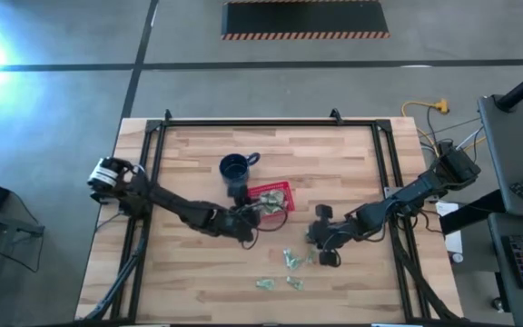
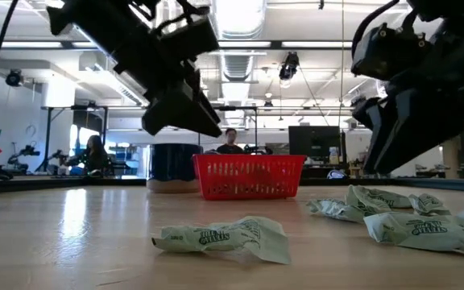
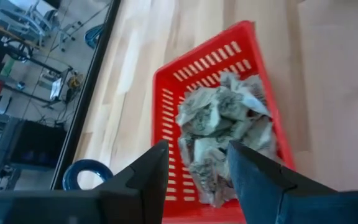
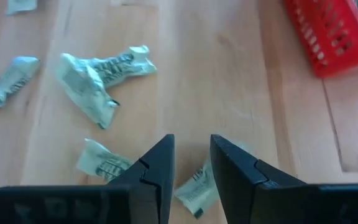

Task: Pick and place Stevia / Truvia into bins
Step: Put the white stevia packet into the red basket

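- The left gripper (image 1: 254, 216) hangs over the near end of the red basket (image 1: 276, 192), in the middle of the wooden table (image 1: 334, 154); its fingers (image 3: 143, 180) stand apart with nothing between them.
- The basket holds a heap of crumpled Stevia sachets (image 3: 224, 134), seen in the left wrist view directly beyond the parted fingers.
- A dark blue mug (image 1: 236, 169) stands just beside the basket, toward the table's far edge.
- The right gripper (image 1: 323, 243) is low over the table to the right of the basket, near the loose sachets (image 1: 292, 258); its fingers (image 4: 157, 168) are slightly parted and hold nothing.
- In the right wrist view, one loose sachet (image 4: 194, 185) lies on the wood just past the fingertips, with another (image 4: 102, 160) beside it and a twisted pair (image 4: 98, 78) farther off.
- More sachets (image 1: 278, 283) lie scattered near the table's front edge, apart from the basket.
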`<action>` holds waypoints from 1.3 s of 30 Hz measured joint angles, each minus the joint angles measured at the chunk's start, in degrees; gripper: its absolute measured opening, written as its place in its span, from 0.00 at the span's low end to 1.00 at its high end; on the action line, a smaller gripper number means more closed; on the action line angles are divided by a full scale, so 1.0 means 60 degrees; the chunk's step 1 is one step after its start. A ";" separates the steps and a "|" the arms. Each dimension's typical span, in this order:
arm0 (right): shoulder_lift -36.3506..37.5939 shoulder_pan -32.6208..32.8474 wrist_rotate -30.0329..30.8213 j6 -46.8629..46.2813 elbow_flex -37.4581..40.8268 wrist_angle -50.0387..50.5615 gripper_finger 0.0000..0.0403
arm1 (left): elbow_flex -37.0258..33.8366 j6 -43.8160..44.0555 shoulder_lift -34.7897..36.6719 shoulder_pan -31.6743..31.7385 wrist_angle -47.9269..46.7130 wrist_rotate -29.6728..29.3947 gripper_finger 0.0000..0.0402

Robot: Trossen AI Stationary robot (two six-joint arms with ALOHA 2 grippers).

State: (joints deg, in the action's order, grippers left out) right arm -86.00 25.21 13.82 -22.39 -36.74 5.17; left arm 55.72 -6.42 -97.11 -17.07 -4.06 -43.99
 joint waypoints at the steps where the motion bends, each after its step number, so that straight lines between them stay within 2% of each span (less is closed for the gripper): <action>1: 0.0000 -0.0011 0.0091 -0.0069 0.0038 0.0004 0.23 | -0.0004 0.0004 0.0046 -0.0075 -0.0055 0.0000 0.37; 5: -0.0004 -0.0022 0.0346 -0.0343 0.0197 0.0004 0.24 | -0.0004 0.0014 0.0349 -0.0389 -0.0215 0.0011 0.37; 10: -0.0001 -0.0022 0.0770 -0.0704 0.0415 -0.0058 0.30 | -0.0011 0.0024 0.1020 -0.0854 -0.0276 0.0005 0.37; 21: -0.0011 -0.0018 0.0730 -0.0700 0.1031 -0.1202 0.41 | -0.0175 0.0064 0.2690 -0.2296 -0.0234 -0.0004 0.37; 31: -0.0164 -0.0233 0.0726 -0.0631 0.1146 -0.1639 0.39 | -0.0277 0.0111 0.3408 -0.3259 -0.0227 -0.0004 0.37; 39: -0.0770 -0.0422 0.0648 -0.0363 0.1030 -0.1733 0.36 | -0.0283 0.0107 0.3422 -0.3436 -0.0220 -0.0176 0.37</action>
State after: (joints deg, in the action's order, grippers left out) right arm -90.62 22.68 17.70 -24.57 -30.57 -5.23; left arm 54.03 -5.77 -76.58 -37.69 -5.38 -45.04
